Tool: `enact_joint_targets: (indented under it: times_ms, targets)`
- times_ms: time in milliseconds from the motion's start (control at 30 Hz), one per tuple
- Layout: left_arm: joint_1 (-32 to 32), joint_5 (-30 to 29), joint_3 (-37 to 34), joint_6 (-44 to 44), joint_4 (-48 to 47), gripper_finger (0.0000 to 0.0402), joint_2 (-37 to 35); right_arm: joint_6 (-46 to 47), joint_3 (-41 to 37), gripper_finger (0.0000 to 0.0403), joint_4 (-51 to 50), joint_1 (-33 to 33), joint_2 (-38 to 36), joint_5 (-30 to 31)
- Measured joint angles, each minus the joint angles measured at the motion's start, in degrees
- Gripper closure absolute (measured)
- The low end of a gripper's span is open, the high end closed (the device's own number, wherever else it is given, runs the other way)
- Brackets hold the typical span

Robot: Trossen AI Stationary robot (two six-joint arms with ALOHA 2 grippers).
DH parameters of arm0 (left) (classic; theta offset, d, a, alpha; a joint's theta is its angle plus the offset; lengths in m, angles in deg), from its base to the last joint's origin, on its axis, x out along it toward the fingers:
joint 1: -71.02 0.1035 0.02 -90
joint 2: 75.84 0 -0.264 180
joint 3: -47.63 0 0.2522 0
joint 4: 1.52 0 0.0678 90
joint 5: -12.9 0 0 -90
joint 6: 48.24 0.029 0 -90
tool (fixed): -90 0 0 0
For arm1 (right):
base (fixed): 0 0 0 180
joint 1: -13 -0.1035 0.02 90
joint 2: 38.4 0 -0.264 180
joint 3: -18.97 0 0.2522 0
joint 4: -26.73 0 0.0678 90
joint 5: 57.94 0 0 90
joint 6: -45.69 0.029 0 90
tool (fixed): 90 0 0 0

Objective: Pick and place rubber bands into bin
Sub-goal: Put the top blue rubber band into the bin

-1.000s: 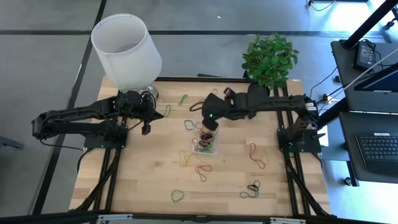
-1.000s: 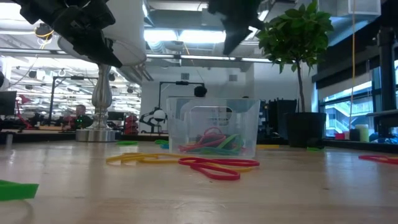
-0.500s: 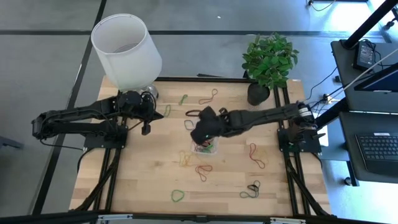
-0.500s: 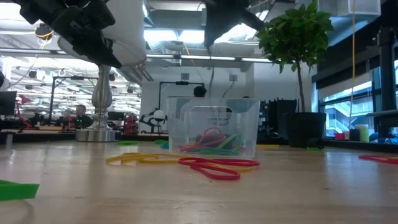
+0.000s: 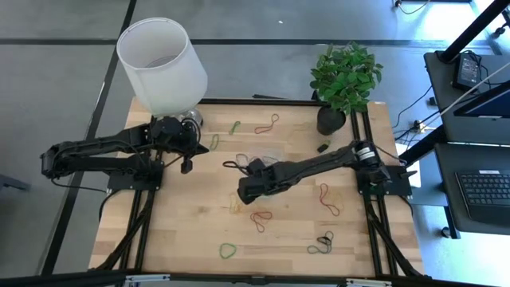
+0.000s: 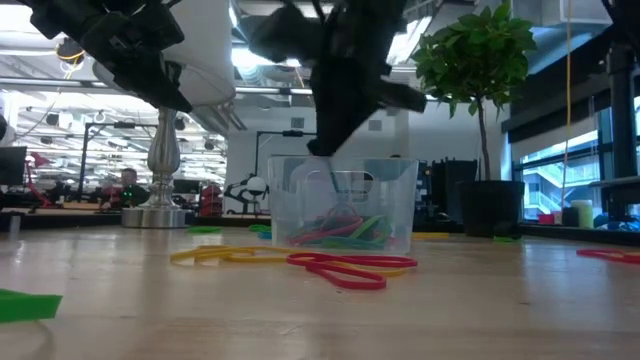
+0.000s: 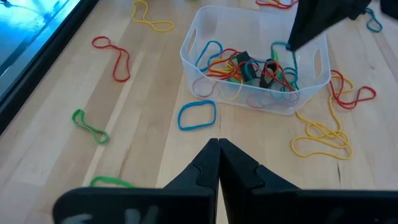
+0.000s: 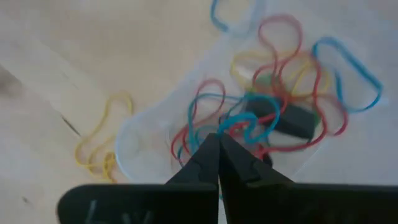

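Note:
The clear bin [image 7: 255, 102] stands mid-table with several coloured rubber bands [image 7: 227, 62] and two small black blocks in it. My right gripper [image 7: 292, 45] is shut and points steeply down over the bin's rim [image 6: 322, 150], with a teal rubber band [image 7: 290, 59] at its tip. The right arm covers most of the bin in the high view. My left gripper [image 7: 219, 144] is shut on nothing and hangs above the table's far left [image 5: 188, 164]. Loose bands lie flat around the bin: blue [image 7: 197, 115], yellow [image 5: 237, 203] and red [image 5: 260, 217]. My right gripper pinches the teal rubber band at its fingertips [image 8: 219, 140], coming from above and slanting down from the table's right. The band's loop [image 8: 249, 118] hangs slack below the fingers, inside the bin above the other bands. The fingers themselves hide the exact spot of the pinch.
A white lampshade [image 5: 162, 64] on a metal stand [image 6: 165, 180] is at the far left, and a potted plant [image 5: 344, 76] at the far right. More loose bands lie near the front edge [image 5: 228, 250] and on the right [image 5: 328, 199]. A small black block [image 5: 323, 147] lies at the far right.
My right gripper has swung from beyond the bin's far side toward the table's near left and come down to the bin's rim. It has rolled about its own axis and stayed shut.

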Motion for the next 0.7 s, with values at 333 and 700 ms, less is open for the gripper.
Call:
enact_joint_targets:
  times_ms: [333, 700]
  targets:
    - [0.0, 0.0, 0.0, 0.0, -0.3, 0.0396, 0.0, 0.3, 0.0, 0.0365, -0.5, 0.8, 2.4, -8.5]
    - [0.0, 0.0, 0.0, 0.0, -2.8, 0.0398, 0.0, 1.6, 0.0, 0.029, -4.7, 0.5, -1.1, -8.5]
